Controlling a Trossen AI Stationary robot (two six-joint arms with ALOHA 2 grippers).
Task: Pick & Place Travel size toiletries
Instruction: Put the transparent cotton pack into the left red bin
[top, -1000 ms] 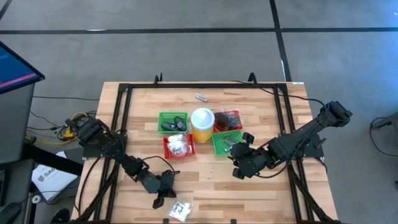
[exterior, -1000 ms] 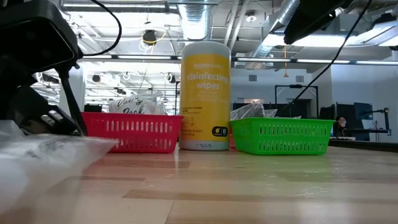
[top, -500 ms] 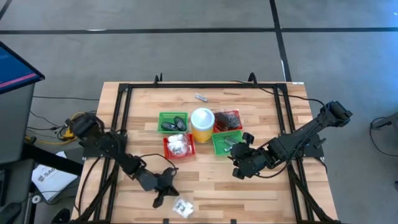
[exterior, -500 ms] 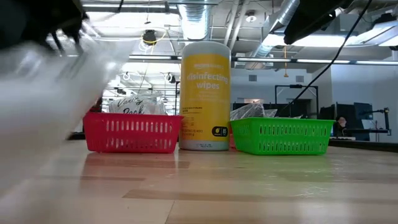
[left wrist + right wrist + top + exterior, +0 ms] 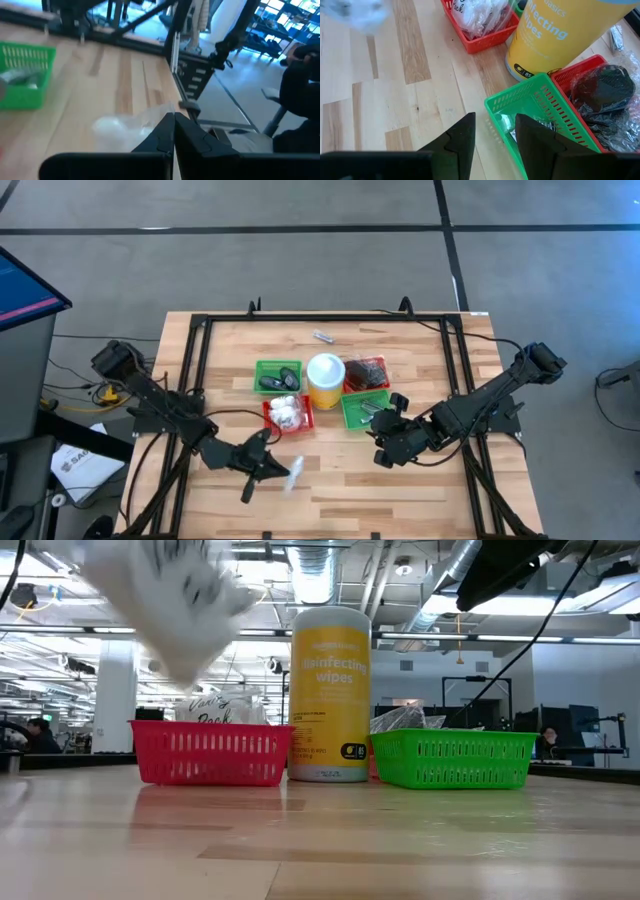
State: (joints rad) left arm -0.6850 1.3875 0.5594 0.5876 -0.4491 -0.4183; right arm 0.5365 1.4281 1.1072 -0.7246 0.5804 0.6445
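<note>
My left gripper (image 5: pixel 272 468) is clamped on a clear plastic packet of white pieces (image 5: pixel 293 471), probably by its edge, lifted above the table. I should carry it level over the red mesh basket (image 5: pixel 271 420). The right gripper (image 5: pixel 494 135) hangs half-open, empty, near the green mesh basket (image 5: pixel 540 120).

Left arm extends from the frame's left edge toward lower centre; left gripper (image 5: pixel 272 467) has its fingers closed together. Right arm reaches in from the right edge; right gripper (image 5: pixel 385 442) sits right of centre, fingers (image 5: pixel 461 141) parted, nothing between them.
</note>
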